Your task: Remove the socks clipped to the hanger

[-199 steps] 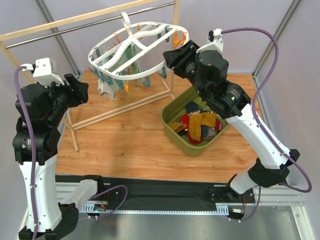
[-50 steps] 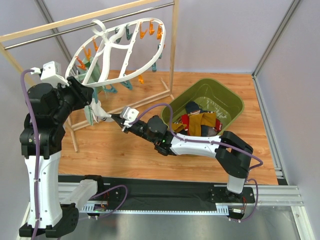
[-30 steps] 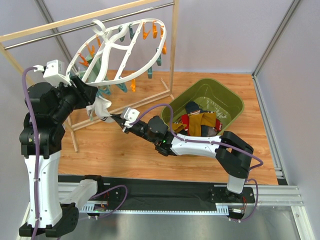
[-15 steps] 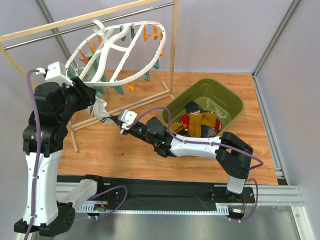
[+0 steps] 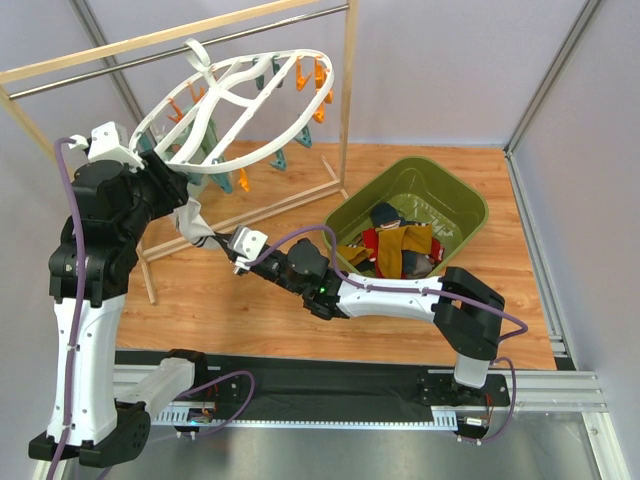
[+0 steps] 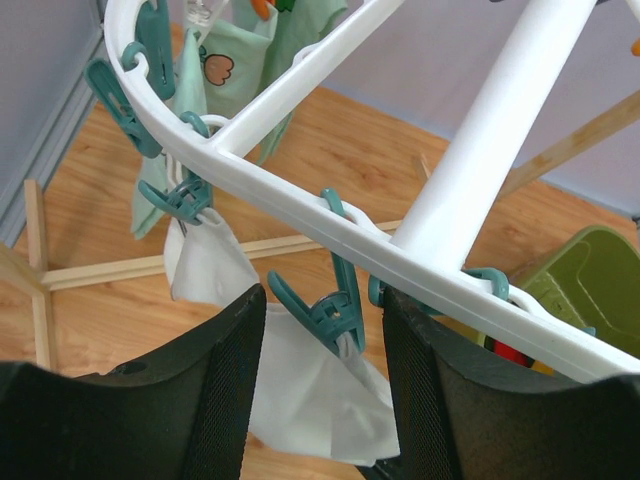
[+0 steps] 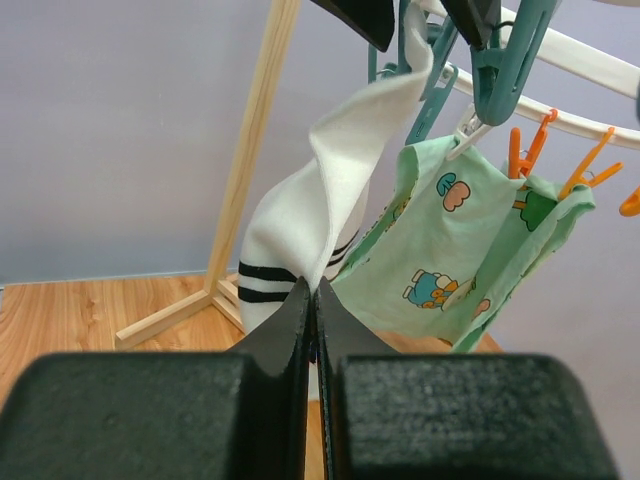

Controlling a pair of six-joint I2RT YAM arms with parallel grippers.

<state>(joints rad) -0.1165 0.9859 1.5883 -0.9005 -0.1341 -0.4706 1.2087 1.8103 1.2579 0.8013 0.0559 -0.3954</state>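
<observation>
The white hanger (image 5: 240,105) hangs tilted from the rail, with orange and teal clips along its rim (image 6: 290,195). A teal clip (image 6: 337,305) grips a white sock (image 6: 300,385) with black stripes (image 7: 265,282). My left gripper (image 6: 325,300) is open, one finger on each side of that clip without touching it. My right gripper (image 7: 313,290) is shut on the sock's lower fold (image 7: 330,180), below and in front of the hanger (image 5: 222,248). Two mint green printed socks (image 7: 450,235) hang just behind, clipped to the hanger.
A wooden and metal rail frame (image 5: 346,90) carries the hanger, its foot bars on the floor (image 5: 260,210). An olive green bin (image 5: 462,205) at the right holds several removed socks (image 5: 400,248). My right arm stretches low across the middle.
The hanger has swung and tilted to the left. My left gripper has closed in around the teal clip. My right gripper has drawn the white sock a little left and nearer.
</observation>
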